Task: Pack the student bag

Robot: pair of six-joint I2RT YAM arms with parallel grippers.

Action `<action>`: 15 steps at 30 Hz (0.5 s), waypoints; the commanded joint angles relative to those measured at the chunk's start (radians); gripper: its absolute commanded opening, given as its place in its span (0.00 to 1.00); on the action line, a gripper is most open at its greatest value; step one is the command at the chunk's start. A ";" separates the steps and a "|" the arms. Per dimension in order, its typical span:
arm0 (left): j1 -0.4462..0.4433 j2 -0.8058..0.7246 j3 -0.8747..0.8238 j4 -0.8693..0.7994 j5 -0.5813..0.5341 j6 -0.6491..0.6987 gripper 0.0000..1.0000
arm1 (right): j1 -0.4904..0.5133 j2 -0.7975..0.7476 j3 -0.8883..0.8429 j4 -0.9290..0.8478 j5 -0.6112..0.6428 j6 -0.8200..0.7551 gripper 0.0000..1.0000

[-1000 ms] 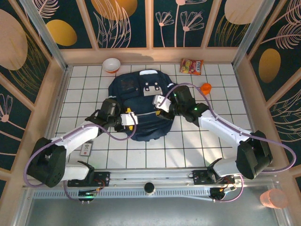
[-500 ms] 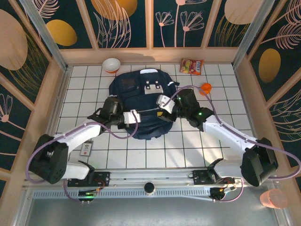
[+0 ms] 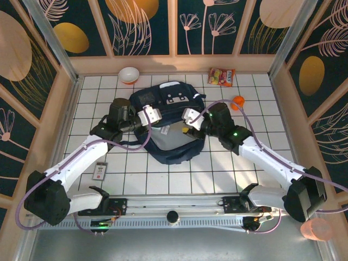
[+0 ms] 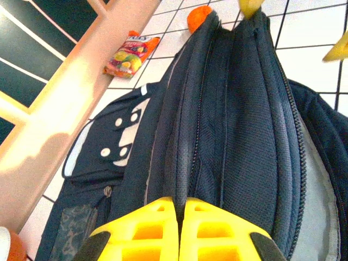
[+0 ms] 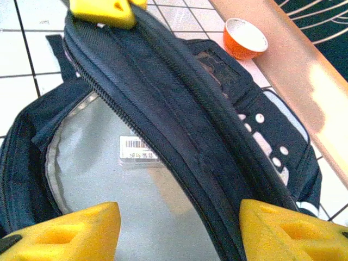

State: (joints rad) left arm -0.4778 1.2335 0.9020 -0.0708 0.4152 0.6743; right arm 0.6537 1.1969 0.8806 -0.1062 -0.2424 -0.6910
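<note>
Student bag (image 3: 173, 149) mid-table, flap pulled up.
Bag lies on tiled table (image 3: 244, 87) btwn both arms, grey lining showing. L gripper (image 4: 179, 209) clamped tight, apparently on flap edge. R gripper (image 5: 176, 220) fingers well apart, straddling flap, gripping nothing.

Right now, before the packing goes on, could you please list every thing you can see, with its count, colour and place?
student bag: one, navy, centre, mouth open
barcode label: one, white, inside the bag
bowl: one, white and orange, behind the bag, left
snack packet: one, red and yellow, far right
small orange item: one, right of the bag
flat card: one, pale, near left
left gripper: one, yellow-tipped, shut on the bag's flap
right gripper: one, yellow-tipped, open at the bag's rim
</note>
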 commanded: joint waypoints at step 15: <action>-0.004 0.021 0.064 -0.004 0.132 -0.038 0.00 | 0.092 -0.035 0.046 0.026 0.080 -0.241 0.63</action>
State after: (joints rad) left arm -0.4782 1.2564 0.9207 -0.1322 0.4667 0.6640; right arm 0.7349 1.1217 0.9012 -0.0841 -0.1757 -0.8570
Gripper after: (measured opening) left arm 0.044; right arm 0.635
